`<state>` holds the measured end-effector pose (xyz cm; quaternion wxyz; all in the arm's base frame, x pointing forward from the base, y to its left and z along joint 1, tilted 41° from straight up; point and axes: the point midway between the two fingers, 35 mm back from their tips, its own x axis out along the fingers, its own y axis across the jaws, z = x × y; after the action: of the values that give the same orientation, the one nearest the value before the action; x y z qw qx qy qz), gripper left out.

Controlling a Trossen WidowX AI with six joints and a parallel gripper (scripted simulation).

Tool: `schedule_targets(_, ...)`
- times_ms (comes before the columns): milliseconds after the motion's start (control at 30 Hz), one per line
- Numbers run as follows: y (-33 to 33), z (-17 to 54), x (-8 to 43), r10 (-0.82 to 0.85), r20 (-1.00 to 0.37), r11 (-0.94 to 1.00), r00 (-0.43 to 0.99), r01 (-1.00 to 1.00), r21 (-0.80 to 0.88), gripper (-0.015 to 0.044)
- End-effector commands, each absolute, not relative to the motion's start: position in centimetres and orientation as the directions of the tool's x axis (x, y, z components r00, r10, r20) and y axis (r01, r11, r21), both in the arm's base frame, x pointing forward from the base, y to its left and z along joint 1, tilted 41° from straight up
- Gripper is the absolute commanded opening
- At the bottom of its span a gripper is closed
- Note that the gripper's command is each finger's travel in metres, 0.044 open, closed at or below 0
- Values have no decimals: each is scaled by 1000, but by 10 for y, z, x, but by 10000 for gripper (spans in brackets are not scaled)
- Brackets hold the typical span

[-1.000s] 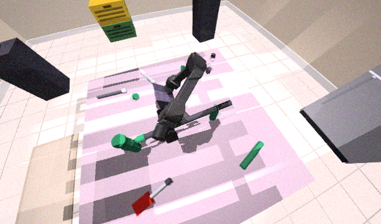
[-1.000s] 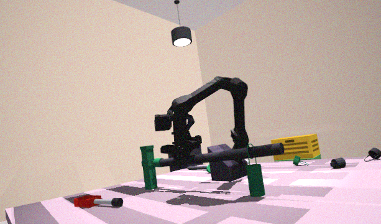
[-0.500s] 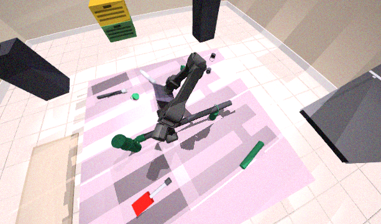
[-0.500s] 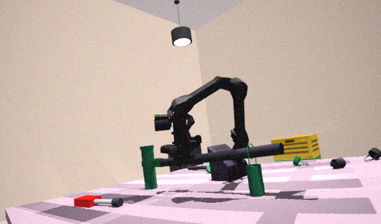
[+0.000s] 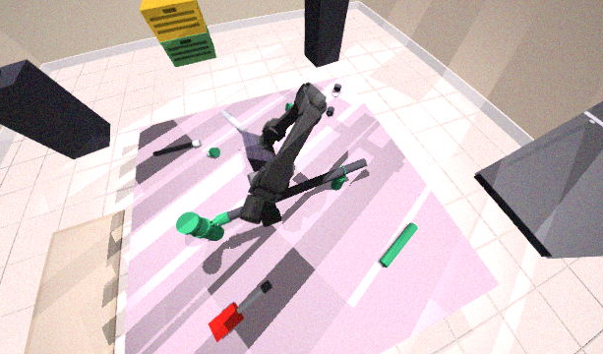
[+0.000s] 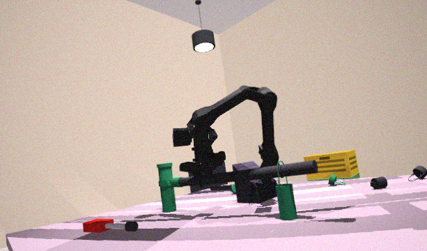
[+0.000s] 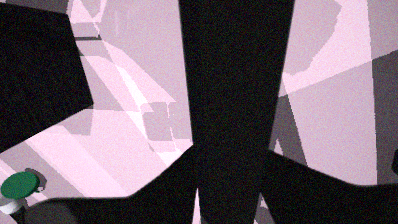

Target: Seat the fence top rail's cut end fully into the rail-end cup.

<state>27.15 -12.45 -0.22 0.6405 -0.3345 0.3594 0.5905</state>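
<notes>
With the rail (image 5: 308, 186) (image 6: 286, 169) pinched by the end effector (image 5: 264, 216) (image 6: 199, 179), the brace band (image 5: 213, 223) (image 6: 166, 182) could be dragged down the post (image 5: 189, 223) (image 6: 168, 200) if the rail is pushed in crookedly.

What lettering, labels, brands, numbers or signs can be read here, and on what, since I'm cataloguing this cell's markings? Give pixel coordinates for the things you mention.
None can be read on anything in view.
Yellow crate (image 5: 180, 30) (image 6: 338, 171) and green crate (image 5: 203, 45): dark slots and a small dark patch, no legible text.
Mallet with red head (image 5: 217, 328) (image 6: 95, 226): no visible lettering.
</notes>
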Motion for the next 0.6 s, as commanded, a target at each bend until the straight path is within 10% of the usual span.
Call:
schedule_targets(0,-130,-2,271,504,-862,83,48,-997,-8,0)
schedule_targets(567,-126,-2,272,516,-855,78,45,-997,-5,0)
